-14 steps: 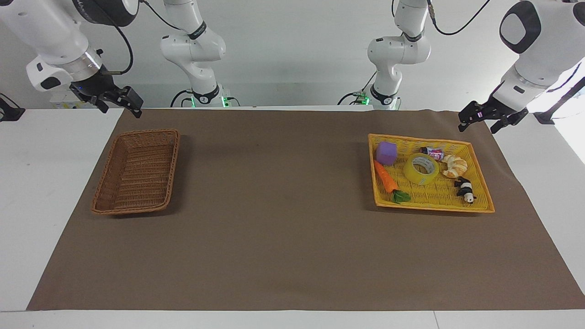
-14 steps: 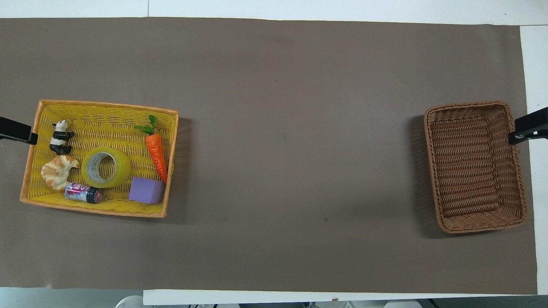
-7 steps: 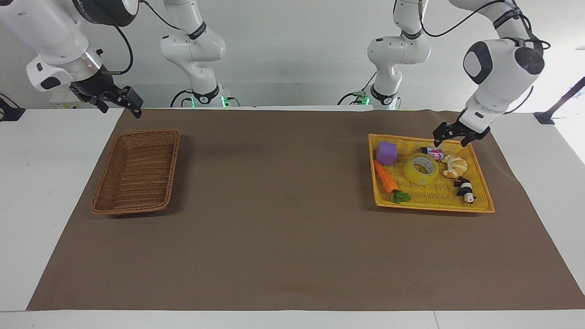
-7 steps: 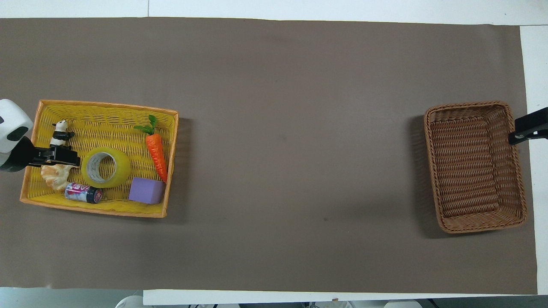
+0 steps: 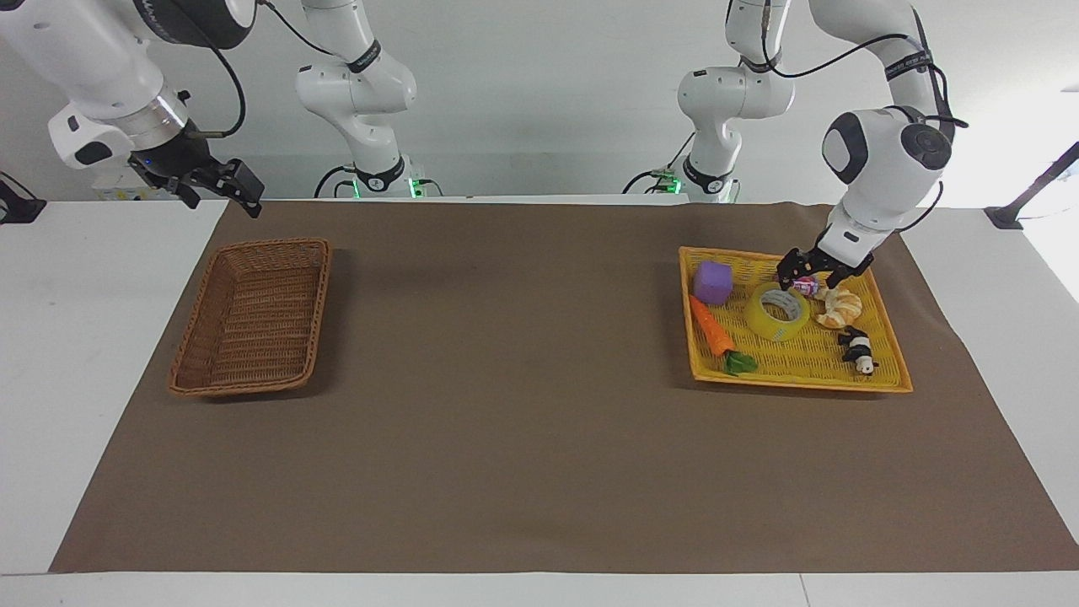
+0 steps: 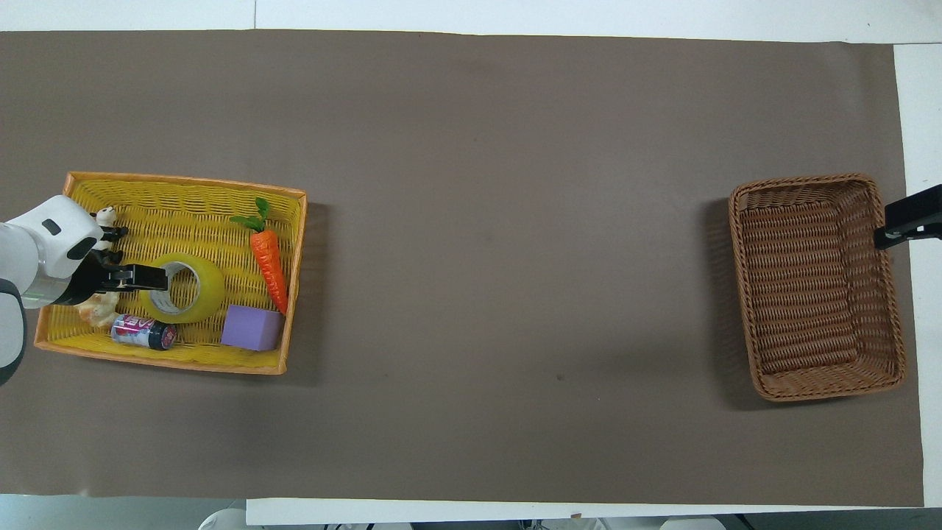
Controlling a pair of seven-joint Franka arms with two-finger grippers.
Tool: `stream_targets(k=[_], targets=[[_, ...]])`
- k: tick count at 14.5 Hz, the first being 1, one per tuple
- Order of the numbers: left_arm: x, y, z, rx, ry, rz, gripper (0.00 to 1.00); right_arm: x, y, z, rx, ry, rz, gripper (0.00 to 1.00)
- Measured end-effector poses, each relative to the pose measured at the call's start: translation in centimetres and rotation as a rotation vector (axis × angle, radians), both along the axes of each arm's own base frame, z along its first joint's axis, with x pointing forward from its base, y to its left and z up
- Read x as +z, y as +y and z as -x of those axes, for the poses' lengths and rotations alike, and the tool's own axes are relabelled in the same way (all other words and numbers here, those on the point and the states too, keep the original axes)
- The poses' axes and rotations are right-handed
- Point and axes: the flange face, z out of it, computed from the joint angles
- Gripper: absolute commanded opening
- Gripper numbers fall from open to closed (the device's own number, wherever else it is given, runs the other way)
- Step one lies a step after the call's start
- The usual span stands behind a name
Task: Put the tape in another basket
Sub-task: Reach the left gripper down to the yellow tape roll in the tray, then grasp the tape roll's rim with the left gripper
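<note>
Half a second ago my left gripper (image 5: 811, 276) hung over the robot-side rim of the flat yellow woven tray (image 5: 877, 289); now, in the facing view at right of centre, it is lower and hangs over the small pink-labelled can (image 5: 802, 284), just beside the wide roll of translucent yellow packing tape (image 5: 777, 311). Its fingers are spread, with nothing between them. I judge this to be the approach to the grasp, no contact yet. My roll lies flat in the tray, its pale core hole facing up, so its axis is vertical and it has no long axis along the table. My right gripper (image 5: 217, 183) waits at upper left of the frame, above the corner of the brown woven wicker basket (image 5: 253, 314); whether it is spread I cannot tell.

From overhead, at left of the frame, my left gripper (image 6: 140, 277) has slid in from the tray's edge (image 6: 176, 361) and now covers the rim of the tape (image 6: 185, 288), with the beige croissant toy (image 6: 99, 311) partly under my wrist. Along the tray's lower edge lies the can (image 6: 143, 332). My wicker basket (image 6: 817, 285) sits at far right, well apart, so a long carry lies ahead.
</note>
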Motion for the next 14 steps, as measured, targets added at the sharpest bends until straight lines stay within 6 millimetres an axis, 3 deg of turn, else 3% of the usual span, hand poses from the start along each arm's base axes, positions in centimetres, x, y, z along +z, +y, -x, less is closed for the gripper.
stream_targets(k=[3,6,14], targets=[[-1.9,0.7,-0.7,0.016,-0.002,-0.005,0.96,0.0,0.0,0.0,0.000,0.000,0.000,1.00],[-3.3,0.9,-1.2,0.022,0.001,-0.008,0.87,0.0,0.0,0.0,0.000,0.000,0.000,1.00],[-5.1,1.7,-0.8,0.039,0.034,-0.010,0.74,0.0,0.0,0.0,0.000,0.000,0.000,1.00]])
